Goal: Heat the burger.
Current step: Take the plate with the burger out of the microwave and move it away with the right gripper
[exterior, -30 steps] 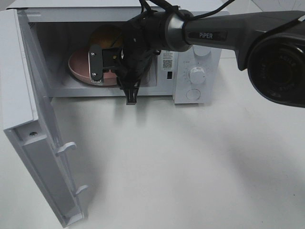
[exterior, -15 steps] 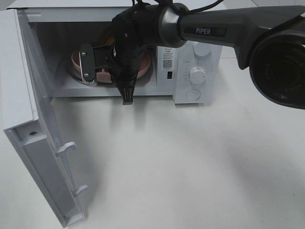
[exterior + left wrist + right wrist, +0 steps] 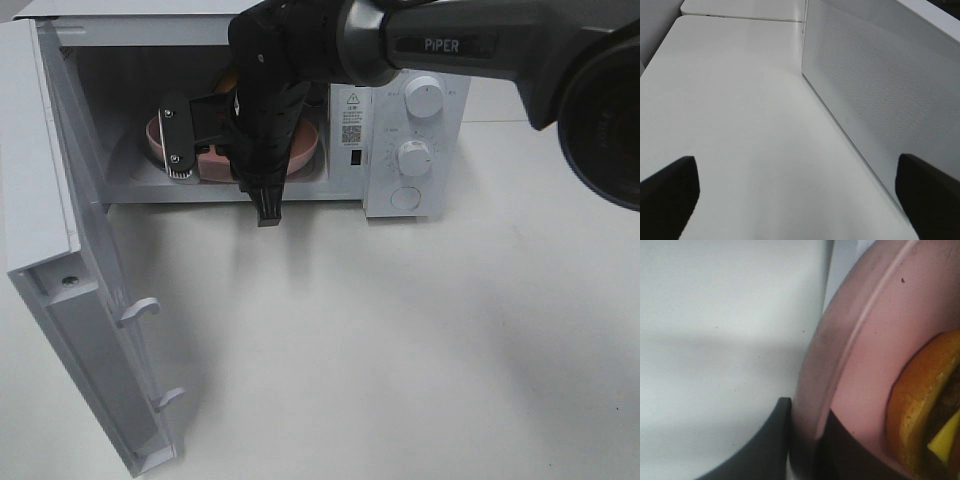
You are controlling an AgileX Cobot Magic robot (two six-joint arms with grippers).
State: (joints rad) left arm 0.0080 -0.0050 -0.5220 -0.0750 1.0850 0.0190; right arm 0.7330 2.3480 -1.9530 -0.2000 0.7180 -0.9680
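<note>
The burger (image 3: 232,76) (image 3: 920,405) lies on a round pink plate (image 3: 303,148) (image 3: 875,340) inside the open white microwave (image 3: 410,150). My right arm covers most of both from above. In the right wrist view my right gripper (image 3: 262,195) (image 3: 805,450) is shut on the plate's rim, with one dark finger on each side of it. My left gripper (image 3: 799,197) is open and empty, its fingers (image 3: 667,195) far apart over the white table beside a perforated white wall (image 3: 880,100). It does not show in the exterior view.
The microwave door (image 3: 60,200) hangs wide open to the left and reaches toward the table's front edge. Two knobs (image 3: 413,157) sit on the control panel at the right. White table (image 3: 400,350) spreads in front of the microwave.
My right arm has moved only a little, and its gripper has closed on the plate's rim. The left gripper has not changed.
</note>
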